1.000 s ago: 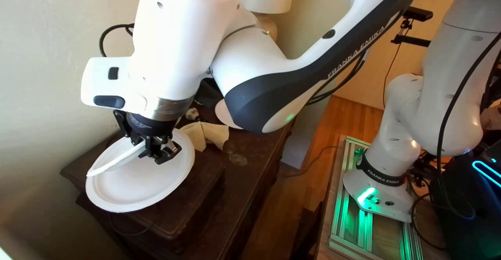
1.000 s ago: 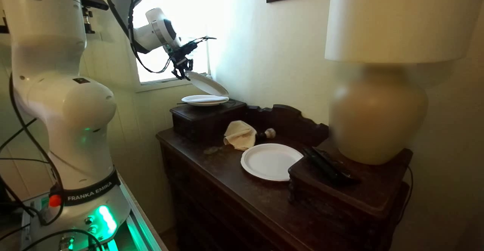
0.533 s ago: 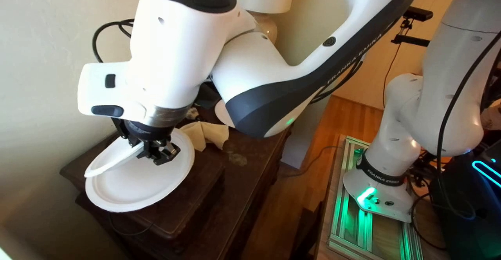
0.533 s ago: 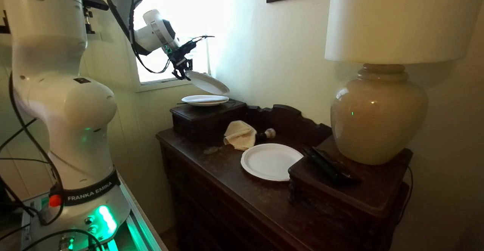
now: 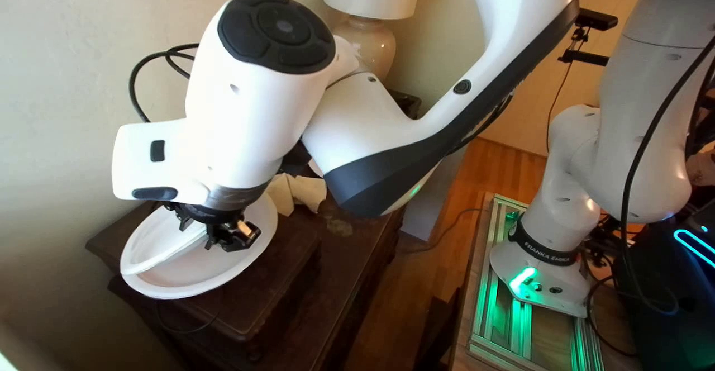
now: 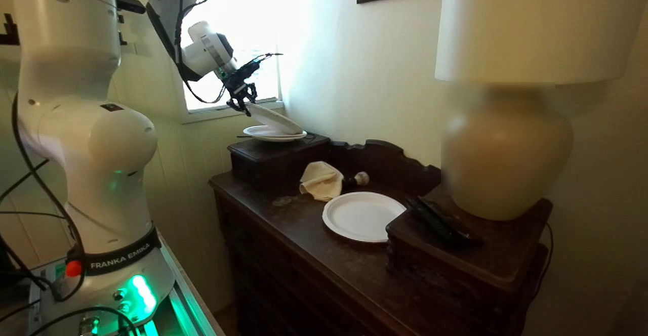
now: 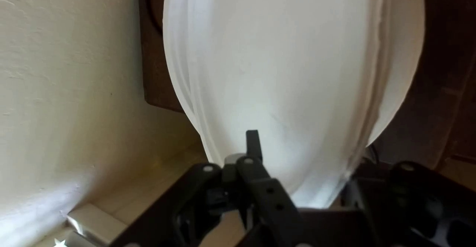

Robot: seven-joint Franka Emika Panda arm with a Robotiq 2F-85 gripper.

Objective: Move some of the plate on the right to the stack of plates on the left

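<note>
Tilted plate over the stack of plates, its high edge poorly backed

In an exterior view the hand stands parted at the plate's 10 o'clock end; in the wrist view one finger shows against the plate's face, with a clear gap to its blurred partner, so nothing looks clamped. The plate's low edge, at 4 o'clock, appears to meet the stack's rim on that side.

The likeliest trouble is an off-centre landing: leaning there unsupported, the plate could skid outward as the high edge drops. A finger could also snag that edge on leaving and drag plates toward the wall, at 9 o'clock in the wrist view.

Where edge and hand meet is hard to make out: the window glares behind. The wrist view cuts off the plates at 12 o'clock. Whether one plate or several tilt, I cannot tell. The plate on the right, between 4 and 5 o'clock from the stack, has its 4 o'clock edge hidden by a raised box.
</note>
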